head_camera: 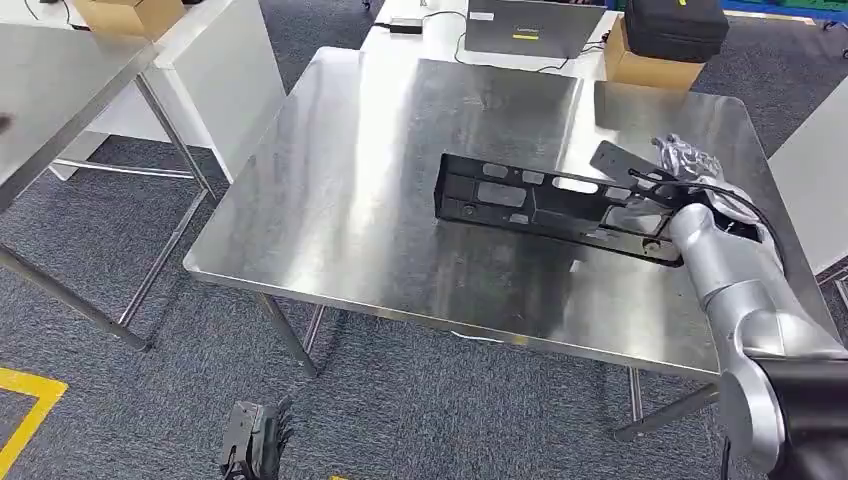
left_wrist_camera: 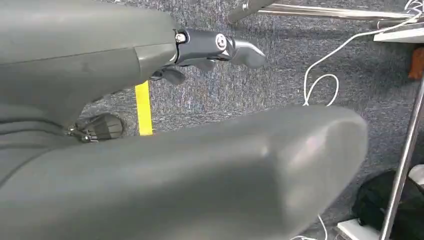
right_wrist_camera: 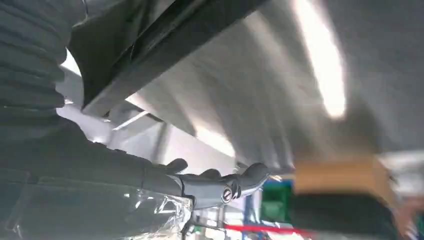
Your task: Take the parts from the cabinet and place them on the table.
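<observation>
A long black metal bracket (head_camera: 530, 200) with cut-outs is tilted with its right end raised above the steel table (head_camera: 380, 200), right of centre. My right hand (head_camera: 685, 158), partly wrapped in clear plastic, is at the bracket's right end near the table's right edge. In the right wrist view its fingers (right_wrist_camera: 210, 185) stretch out with nothing between them, and the bracket (right_wrist_camera: 150, 40) runs alongside the wrist cover above the shiny tabletop (right_wrist_camera: 280, 90). My left hand (head_camera: 255, 440) hangs low over the carpet in front of the table, and its fingers (left_wrist_camera: 215, 47) hold nothing.
A second steel table (head_camera: 60, 70) stands at the left with a gap of carpet between. Behind the table are a laptop (head_camera: 525, 28) and a black case (head_camera: 675, 28) on a cardboard box (head_camera: 645, 70). Yellow tape (head_camera: 25, 410) marks the floor.
</observation>
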Tool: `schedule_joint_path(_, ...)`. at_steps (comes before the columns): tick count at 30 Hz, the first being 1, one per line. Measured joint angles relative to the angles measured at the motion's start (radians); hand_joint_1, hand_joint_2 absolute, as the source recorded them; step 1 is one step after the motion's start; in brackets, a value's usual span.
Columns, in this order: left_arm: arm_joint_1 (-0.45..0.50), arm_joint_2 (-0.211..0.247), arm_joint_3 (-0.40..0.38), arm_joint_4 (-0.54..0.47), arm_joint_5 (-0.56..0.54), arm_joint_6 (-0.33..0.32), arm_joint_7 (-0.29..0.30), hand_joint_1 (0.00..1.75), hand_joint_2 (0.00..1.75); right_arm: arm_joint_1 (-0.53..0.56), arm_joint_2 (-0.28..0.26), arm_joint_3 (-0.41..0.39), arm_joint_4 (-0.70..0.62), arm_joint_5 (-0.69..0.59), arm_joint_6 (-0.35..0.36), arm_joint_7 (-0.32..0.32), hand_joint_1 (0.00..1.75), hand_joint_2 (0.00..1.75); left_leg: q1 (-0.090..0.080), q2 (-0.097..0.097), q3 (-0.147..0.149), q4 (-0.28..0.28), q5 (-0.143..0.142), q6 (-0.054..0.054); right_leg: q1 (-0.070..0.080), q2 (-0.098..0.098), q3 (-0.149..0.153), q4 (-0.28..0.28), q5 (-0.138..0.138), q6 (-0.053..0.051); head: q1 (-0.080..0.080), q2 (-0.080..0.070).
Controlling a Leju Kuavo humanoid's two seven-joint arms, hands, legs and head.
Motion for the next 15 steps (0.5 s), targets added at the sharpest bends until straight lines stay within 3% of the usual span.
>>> schedule_joint_path(3, 0.008, 0.0, 0.0, 0.0, 0.0, 0.007, -0.009, 0.0, 0.0, 0.019, 0.004, -0.006, -0.112, -0.134, -0.011, -0.062, 0.0, 1.75, 0.0, 0.0, 0.0, 0.0, 0.0, 0.0, 0.0, 0.0, -0.001, 0.0, 0.0, 0.0, 0.0, 0.0)
schedule_joint_path(8, 0.022, 0.0, 0.0, 0.0, 0.0, 0.012, -0.025, 0.0, 0.0, 0.063, 0.016, -0.05, -0.413, -0.41, -0.12, -0.086, 0.0, 1.75, 0.0, -0.001, -0.001, 0.0, 0.0, 0.0, 0.0, 0.0, -0.001, 0.0, -0.001, 0.0, 0.0, 0.0)
schedule_joint_path(12, 0.031, 0.0, 0.0, 0.0, 0.002, 0.022, -0.037, 0.0, 0.0, 0.094, 0.006, -0.063, -0.63, -0.503, -0.285, -0.096, 0.0, 1.75, 0.0, -0.001, -0.001, 0.0, 0.0, 0.0, 0.0, 0.0, -0.002, 0.0, -0.001, -0.001, 0.0, 0.0)
schedule_joint_path(15, 0.033, 0.0, 0.0, 0.0, 0.002, 0.024, -0.039, 0.0, 0.0, 0.111, -0.005, -0.063, -0.722, -0.509, -0.322, -0.098, 0.0, 1.75, 0.0, 0.0, -0.001, 0.0, -0.001, -0.001, 0.0, 0.0, -0.002, 0.0, -0.001, 0.0, 0.0, 0.0)
